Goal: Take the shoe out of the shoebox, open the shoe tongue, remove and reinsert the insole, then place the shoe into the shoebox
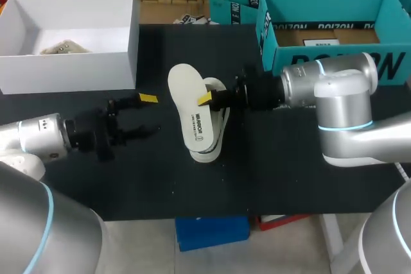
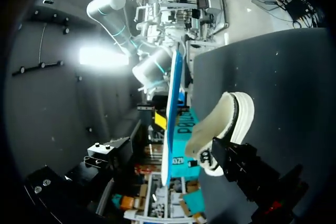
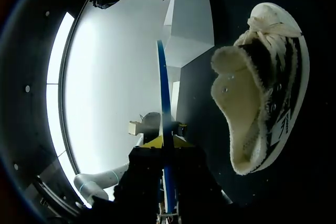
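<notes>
Black worktop [image 1: 289, 178] carries the white shoebox [image 1: 64, 72] at its far left corner. Near the middle the shoe [image 1: 210, 152] lies on its side, out of the box. The right gripper's [image 1: 207, 99] fingers are clamped on the insole [image 1: 187, 104] just above it. The left gripper [image 1: 146, 117] waits beside it, fingers apart.

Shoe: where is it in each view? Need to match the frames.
Head view: shoe lies mid-picture, partly hidden under the white insole.
Left wrist view: shoe sits just beside the edge-on insole.
Right wrist view: shoe is beside the insole, opening toward the camera.
Shared landmark: the insole, a thin blue edge in both wrist views.
</notes>
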Controlling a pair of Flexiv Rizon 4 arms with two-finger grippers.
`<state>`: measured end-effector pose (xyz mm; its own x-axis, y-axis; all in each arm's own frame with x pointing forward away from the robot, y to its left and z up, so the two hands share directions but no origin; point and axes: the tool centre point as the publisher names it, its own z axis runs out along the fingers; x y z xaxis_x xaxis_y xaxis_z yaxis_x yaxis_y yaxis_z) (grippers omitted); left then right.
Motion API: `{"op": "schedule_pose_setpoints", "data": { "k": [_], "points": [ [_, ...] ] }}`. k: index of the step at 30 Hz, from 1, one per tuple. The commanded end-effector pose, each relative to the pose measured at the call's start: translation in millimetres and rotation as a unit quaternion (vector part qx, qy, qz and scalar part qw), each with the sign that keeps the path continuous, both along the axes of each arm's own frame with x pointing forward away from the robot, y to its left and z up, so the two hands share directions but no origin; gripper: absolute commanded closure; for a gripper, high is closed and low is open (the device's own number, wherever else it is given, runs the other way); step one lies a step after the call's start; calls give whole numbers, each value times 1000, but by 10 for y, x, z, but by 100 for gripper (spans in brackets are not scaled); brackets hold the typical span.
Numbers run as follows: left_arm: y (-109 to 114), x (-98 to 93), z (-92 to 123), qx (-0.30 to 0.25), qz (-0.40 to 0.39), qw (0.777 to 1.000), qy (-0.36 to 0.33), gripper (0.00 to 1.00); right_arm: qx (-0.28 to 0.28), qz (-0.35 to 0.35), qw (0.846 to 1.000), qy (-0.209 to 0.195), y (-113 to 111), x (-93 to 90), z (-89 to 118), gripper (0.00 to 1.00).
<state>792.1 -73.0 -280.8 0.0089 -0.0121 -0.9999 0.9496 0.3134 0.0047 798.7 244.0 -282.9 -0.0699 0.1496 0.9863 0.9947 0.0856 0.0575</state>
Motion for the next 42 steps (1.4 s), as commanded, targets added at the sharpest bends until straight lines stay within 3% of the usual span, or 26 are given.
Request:
{"op": "schedule_pose_setpoints", "data": {
  "k": [1,5,6,7,13,16,25,30,34,37,39,40,41,42],
  "points": [
    [-174,59,-11,-2,8,1000,-5,0,0,-1,1000,0,15,0,-10,100],
    [-264,100,2,-2,10,1000,-11,0,0,-1,1000,0,15,0,-10,100],
    [-281,113,6,-2,12,1000,-12,2,0,-1,1000,0,15,0,-10,100],
    [-300,129,11,-2,15,1000,-14,12,0,-1,1000,0,15,0,-10,100],
    [-363,196,34,0,22,1000,-20,22,0,-1,1000,0,15,0,-10,100],
    [-404,226,52,-1,23,1000,-22,20,0,-1,1000,0,15,0,-10,100],
    [-499,312,104,-5,23,999,-26,26,0,-1,1000,0,15,0,-10,100],
    [-546,345,99,-5,22,999,-27,61,0,-1,1000,0,15,0,-10,100],
    [-575,362,80,-3,16,1000,-26,71,0,-1,1000,0,15,0,-10,100],
    [-593,363,54,2,13,1000,-25,100,0,-1,1000,0,15,0,-10,100],
    [-597,366,35,5,10,1000,-24,100,0,-1,1000,0,15,0,-10,100],
    [-597,366,30,7,8,1000,-23,100,0,-1,1000,0,15,0,-10,82],
    [-595,362,27,13,4,1000,-23,100,-8,-11,1000,-3,9,2,-1,0],
    [-590,350,26,18,1,1000,-25,100,-11,-21,1000,-4,-1,-3,13,0]
  ]
}}
